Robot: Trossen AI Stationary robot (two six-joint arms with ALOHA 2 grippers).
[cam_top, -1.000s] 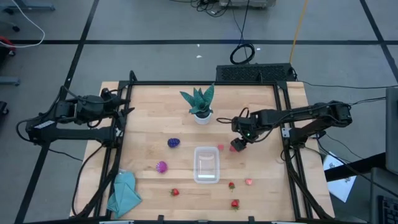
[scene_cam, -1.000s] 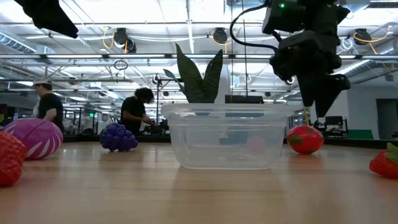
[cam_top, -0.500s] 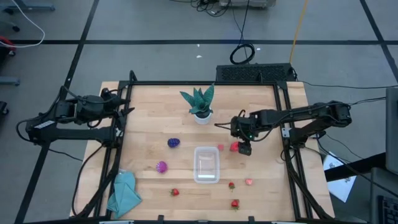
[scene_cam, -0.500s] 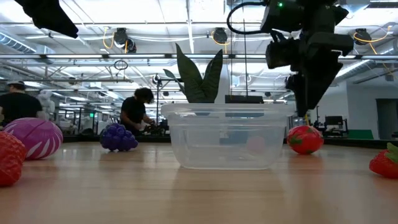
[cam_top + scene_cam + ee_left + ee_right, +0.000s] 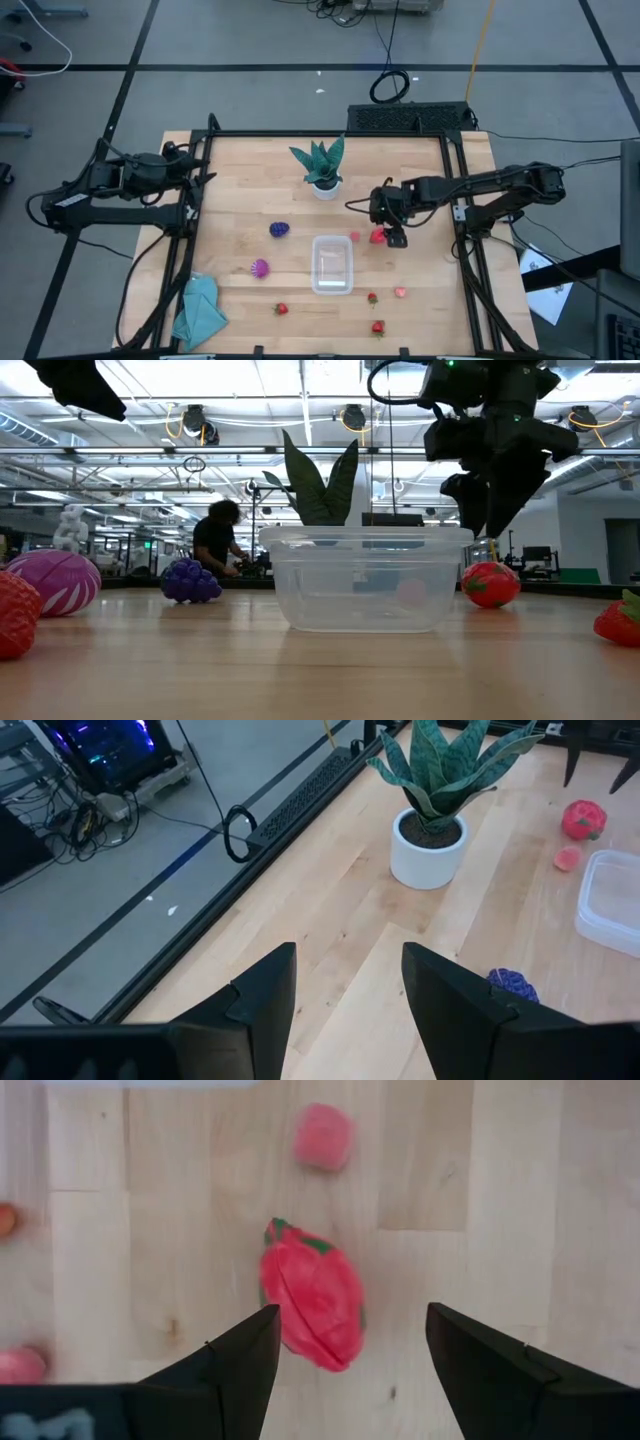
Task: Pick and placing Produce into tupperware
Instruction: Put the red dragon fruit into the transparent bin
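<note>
A wooden tabletop [image 5: 420,270] is carrying scattered toy produce and a clear rectangular tupperware container [image 5: 332,265], which is sitting empty near the middle of the front half.

The right claw [image 5: 391,236] is hanging just above a red-pink dragon fruit that is lying on the wood just beside the container's right side. Its fingers are standing open, one on each side of the dragon fruit in the right wrist view, and they are not touching it. A small pale pink piece [image 5: 354,237] is lying between that dragon fruit and the container.

The left claw [image 5: 205,169] is waiting at the tabletop's left edge, well apart from the produce, with its fingers [image 5: 262,1000] standing partly open on nothing.

A dark purple grape cluster [image 5: 279,229] is lying left of the container, and a magenta fruit [image 5: 260,268] nearer the front. Four more small red and pink pieces [image 5: 377,327] are lying along the front edge. A green potted plant [image 5: 322,165] in a white pot is standing behind the container. A teal cloth [image 5: 200,308] is lying crumpled at the front left corner.

A person [image 5: 214,542] is standing in the room beyond the table.
</note>
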